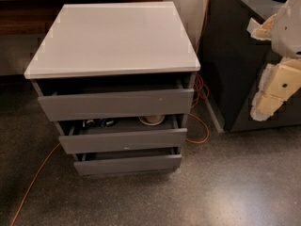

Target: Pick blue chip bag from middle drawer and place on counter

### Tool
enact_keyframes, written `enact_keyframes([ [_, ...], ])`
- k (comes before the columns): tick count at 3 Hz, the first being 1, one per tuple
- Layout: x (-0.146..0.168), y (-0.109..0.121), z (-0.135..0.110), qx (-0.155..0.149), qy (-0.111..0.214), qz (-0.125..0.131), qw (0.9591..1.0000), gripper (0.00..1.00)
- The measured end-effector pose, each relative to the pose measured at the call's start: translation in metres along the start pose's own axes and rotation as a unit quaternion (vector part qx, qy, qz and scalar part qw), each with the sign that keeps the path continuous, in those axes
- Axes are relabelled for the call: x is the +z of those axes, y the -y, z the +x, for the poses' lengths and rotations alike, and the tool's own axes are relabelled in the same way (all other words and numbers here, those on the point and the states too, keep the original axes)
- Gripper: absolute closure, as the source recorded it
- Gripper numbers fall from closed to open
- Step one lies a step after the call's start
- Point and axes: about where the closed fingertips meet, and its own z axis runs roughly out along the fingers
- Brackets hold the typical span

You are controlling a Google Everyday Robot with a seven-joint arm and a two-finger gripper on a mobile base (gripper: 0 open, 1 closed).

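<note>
Blue chip bag (98,123), bowl (151,119) in middle drawer (123,140), pincer (265,67) far right

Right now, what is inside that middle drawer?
In the middle drawer: the blue chip bag at left, an off-white bowl at right. The top drawer hides its rear. The pincer hangs far right, before the black bin.

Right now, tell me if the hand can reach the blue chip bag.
Probably not: the hand hangs far right, and the top drawer leaves only a slit above the blue chip bag.
</note>
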Motion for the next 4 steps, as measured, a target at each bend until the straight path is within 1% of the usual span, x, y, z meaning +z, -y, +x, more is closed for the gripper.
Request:
enact_keyframes([
  [1,0.000,0.000,0.000,0.000,0.000,0.000,1.0000,0.00],
  [2,0.016,0.001,-0.002,-0.013,0.011,-0.003,0.9999,0.00],
  [3,0.077,-0.008,-0.009,-0.035,0.041,-0.013,0.9985,0.00],
  [4,0.129,-0.017,-0.012,-0.044,0.064,-0.016,0.9969,0.00],
])
